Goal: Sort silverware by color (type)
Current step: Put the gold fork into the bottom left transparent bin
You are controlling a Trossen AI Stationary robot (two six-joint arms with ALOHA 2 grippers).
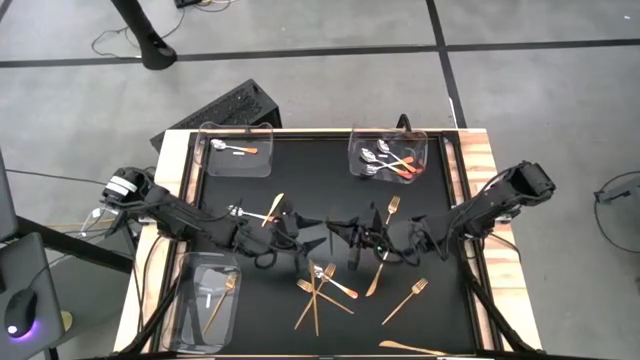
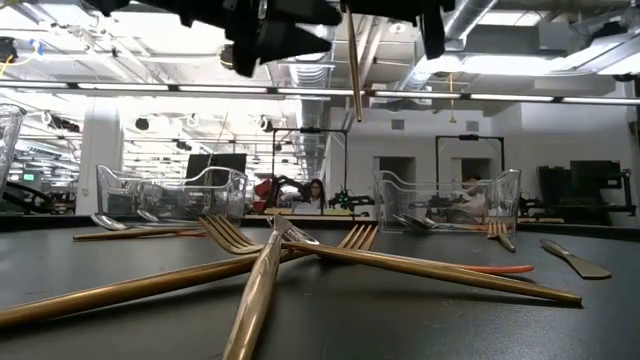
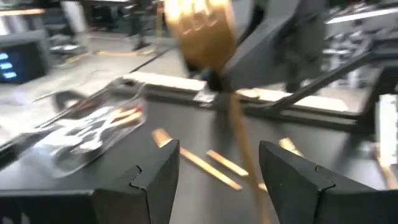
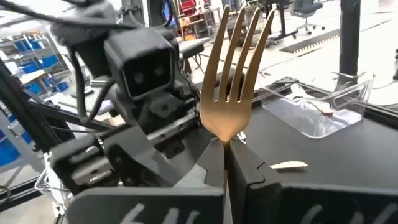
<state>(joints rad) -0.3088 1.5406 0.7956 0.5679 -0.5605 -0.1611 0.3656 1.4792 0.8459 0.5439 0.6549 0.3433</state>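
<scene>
Above the middle of the black surface (image 1: 340, 310) the two grippers face each other. The right gripper (image 4: 225, 167) has its fingers pressed together on the neck of a gold fork (image 4: 235, 74), held tines up. The left gripper (image 3: 219, 168) has its fingers spread, one on each side of that fork's hanging handle, without touching it.

Three clear trays stand on the surface. The far-left tray (image 1: 238, 150) holds one red-handled spoon (image 1: 236, 148). The far-right tray (image 1: 388, 155) holds several such spoons (image 1: 385, 163), overlapping too much to count. The near-left tray (image 1: 205, 300) holds one gold piece (image 1: 220, 300); its type I cannot tell.

Loose on the surface near the front lie two gold forks and a gold knife crossed in a pile (image 1: 322, 290), with a spoon among them, and one separate fork (image 1: 405, 300) to their right. Another gold piece (image 1: 272, 208) lies beside the left arm, and a gold fork (image 1: 392, 208) lies beside the right arm.
</scene>
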